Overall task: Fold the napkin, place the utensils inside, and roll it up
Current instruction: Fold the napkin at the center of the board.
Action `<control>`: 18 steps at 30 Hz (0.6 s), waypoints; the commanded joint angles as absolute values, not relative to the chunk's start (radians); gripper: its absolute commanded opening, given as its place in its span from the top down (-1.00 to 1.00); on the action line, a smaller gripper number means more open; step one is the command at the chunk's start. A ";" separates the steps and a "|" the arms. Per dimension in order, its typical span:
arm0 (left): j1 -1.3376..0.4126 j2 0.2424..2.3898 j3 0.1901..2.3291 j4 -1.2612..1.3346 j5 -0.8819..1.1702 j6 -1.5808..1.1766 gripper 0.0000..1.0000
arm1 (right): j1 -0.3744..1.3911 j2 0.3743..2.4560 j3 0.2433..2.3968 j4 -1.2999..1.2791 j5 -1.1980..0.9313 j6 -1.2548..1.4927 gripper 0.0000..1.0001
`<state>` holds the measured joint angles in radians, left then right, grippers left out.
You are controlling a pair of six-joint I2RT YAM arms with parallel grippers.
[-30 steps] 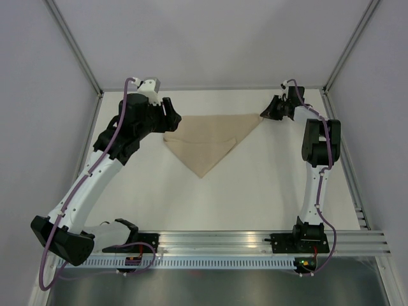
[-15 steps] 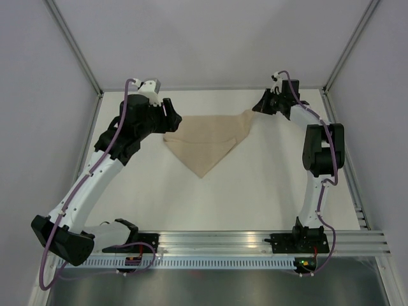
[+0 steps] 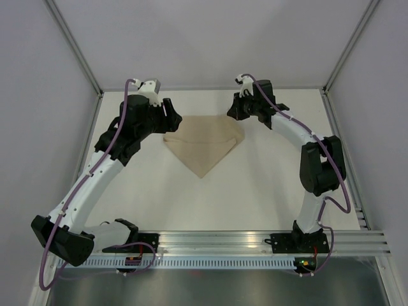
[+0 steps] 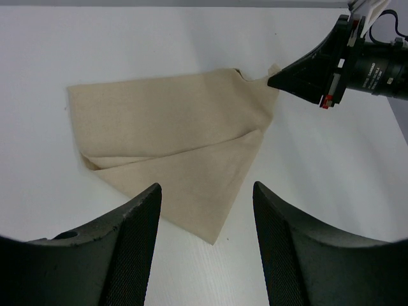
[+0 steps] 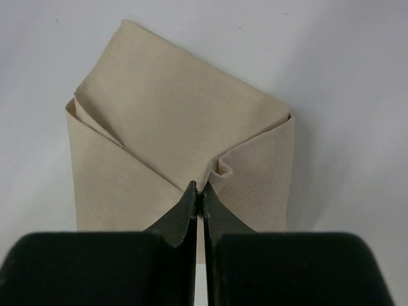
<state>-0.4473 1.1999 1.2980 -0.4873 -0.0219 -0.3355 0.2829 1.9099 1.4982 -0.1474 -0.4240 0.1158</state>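
The tan napkin [image 3: 203, 145] lies on the white table at the back centre, folded to a point toward the near side. My right gripper [image 3: 232, 115] is shut on the napkin's right corner and holds it lifted over the cloth; the right wrist view shows the pinch [image 5: 199, 191] above the napkin [image 5: 172, 121]. My left gripper [image 3: 172, 124] is open and empty over the napkin's left end. In the left wrist view its fingers [image 4: 143, 223] frame the napkin [image 4: 166, 127], with the right gripper [image 4: 277, 80] at the far corner. No utensils are in view.
The white table [image 3: 255, 185] is walled by grey panels with metal frame posts at the back corners. A metal rail [image 3: 223, 245] with the arm bases runs along the near edge.
My right gripper has moved left with the napkin's right corner, folding that corner over toward the middle. The left arm has not moved.
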 commanded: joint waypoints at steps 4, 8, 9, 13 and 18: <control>-0.449 1.170 1.284 -0.439 0.018 -0.380 -0.29 | 0.431 1.812 1.437 -0.175 -0.319 -0.070 0.91; -0.449 1.160 1.279 -0.437 0.020 -0.380 -0.29 | 0.506 1.796 1.424 -0.195 -0.272 -0.124 0.91; -0.449 1.155 1.278 -0.439 0.020 -0.379 -0.29 | 0.520 1.796 1.422 -0.201 -0.265 -0.150 0.92; -0.449 1.141 1.269 -0.440 0.015 -0.377 -0.28 | 0.589 1.793 1.404 -0.221 -0.227 -0.195 0.93; -0.449 1.138 1.264 -0.440 0.018 -0.377 -0.29 | 0.653 1.787 1.376 -0.232 -0.203 -0.238 0.94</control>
<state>-0.4473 1.1568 1.2694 -0.4686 0.0025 -0.3447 0.6205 1.8420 1.3888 -0.2199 -0.2447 -0.1776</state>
